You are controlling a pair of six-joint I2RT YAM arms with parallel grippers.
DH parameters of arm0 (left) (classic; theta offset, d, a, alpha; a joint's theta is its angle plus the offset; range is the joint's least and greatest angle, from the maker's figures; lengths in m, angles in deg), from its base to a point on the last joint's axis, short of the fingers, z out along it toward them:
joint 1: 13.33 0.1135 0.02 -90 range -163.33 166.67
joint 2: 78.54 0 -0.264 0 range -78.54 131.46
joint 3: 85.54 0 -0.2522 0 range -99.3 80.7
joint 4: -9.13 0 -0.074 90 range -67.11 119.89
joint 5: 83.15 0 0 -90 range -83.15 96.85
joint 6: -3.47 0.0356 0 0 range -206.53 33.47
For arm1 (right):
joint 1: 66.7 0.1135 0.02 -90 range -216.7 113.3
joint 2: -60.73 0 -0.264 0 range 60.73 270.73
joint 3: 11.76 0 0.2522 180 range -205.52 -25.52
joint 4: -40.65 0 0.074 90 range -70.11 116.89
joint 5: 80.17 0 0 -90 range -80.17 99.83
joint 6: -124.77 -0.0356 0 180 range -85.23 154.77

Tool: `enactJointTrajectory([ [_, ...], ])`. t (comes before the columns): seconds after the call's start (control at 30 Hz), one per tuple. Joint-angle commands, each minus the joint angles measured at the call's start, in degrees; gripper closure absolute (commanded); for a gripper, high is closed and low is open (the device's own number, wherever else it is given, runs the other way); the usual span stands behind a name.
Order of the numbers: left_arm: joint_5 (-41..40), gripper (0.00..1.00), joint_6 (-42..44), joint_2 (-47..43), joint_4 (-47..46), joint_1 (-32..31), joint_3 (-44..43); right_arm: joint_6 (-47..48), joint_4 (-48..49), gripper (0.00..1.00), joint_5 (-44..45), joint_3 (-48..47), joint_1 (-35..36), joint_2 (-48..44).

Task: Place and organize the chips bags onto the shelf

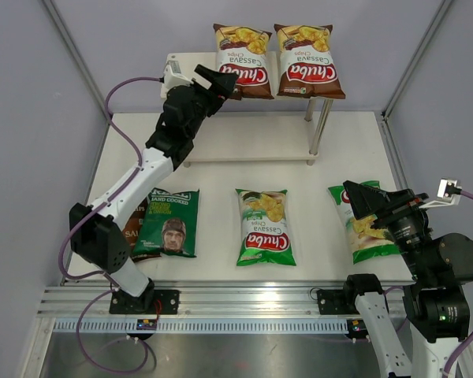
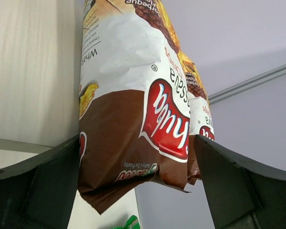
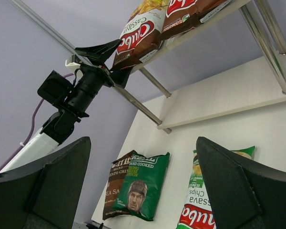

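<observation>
Straddling brown-red Chuba bag (image 1: 243, 57) on shelf (image 1: 252, 138), left gripper (image 1: 223, 81) spread wide, contact unclear; right gripper (image 1: 364, 197) likewise spread, empty.

A white table (image 1: 221, 205) stands boxed by plain lavender-grey walls (image 1: 31, 118) behind and on both sides, silver frame struts (image 1: 76, 55) at its far corners, a ribbed aluminium rail (image 1: 244, 303) along its near edge.

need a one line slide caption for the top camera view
Left gripper open at a brown chips bag on the shelf top, its twin alongside; four bags lie on the table.
</observation>
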Motion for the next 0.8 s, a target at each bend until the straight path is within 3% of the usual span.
enactJointTrajectory([
  [0.0,-1.29,0.12,2.65,-2.85,2.43,0.66,1.76,-0.74,1.9,0.01,-0.11,-0.04,0.25,0.54],
  [0.07,-0.51,0.29,2.91,-3.12,2.52,0.66,1.67,-1.18,2.08,0.01,-0.12,0.14,0.25,0.54],
  [0.1,-0.24,0.46,2.74,-3.12,2.61,0.66,1.67,-1.27,2.34,0.01,-0.29,0.31,0.25,0.63],
  [0.27,0.64,0.68,3.09,-2.07,3.84,0.83,-0.08,-1.88,2.78,0.0,-0.56,0.67,0.16,0.54],
  [0.63,4.86,0.73,2.92,5.75,8.22,1.97,-10.53,-1.44,2.69,0.01,-0.2,0.93,0.25,0.45],
  [0.77,5.56,0.68,3.09,6.55,8.15,2.15,-11.33,-1.53,2.61,0.01,-0.12,1.11,0.16,0.37],
])
